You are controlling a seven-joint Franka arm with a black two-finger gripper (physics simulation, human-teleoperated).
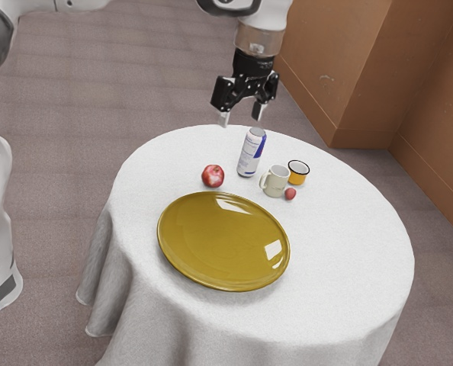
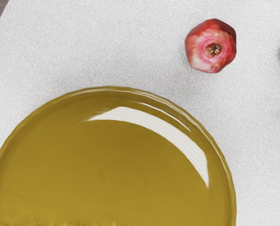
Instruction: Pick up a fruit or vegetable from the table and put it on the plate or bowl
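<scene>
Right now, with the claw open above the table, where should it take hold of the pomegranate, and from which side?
Probably around the pomegranate at its widest middle, coming straight down from above. It is roundish and lies free on the cloth, apart from the plate and the can, so the open claw has room on both flanks.

A clothed table (image 1: 348,252) is carrying a yellow plate (image 1: 223,240) mid-frame; pomegranate (image 1: 213,176), can (image 1: 251,152), white mug (image 1: 275,181), yellow mug (image 1: 298,172) and red fruit (image 1: 290,194) are sitting above.
</scene>
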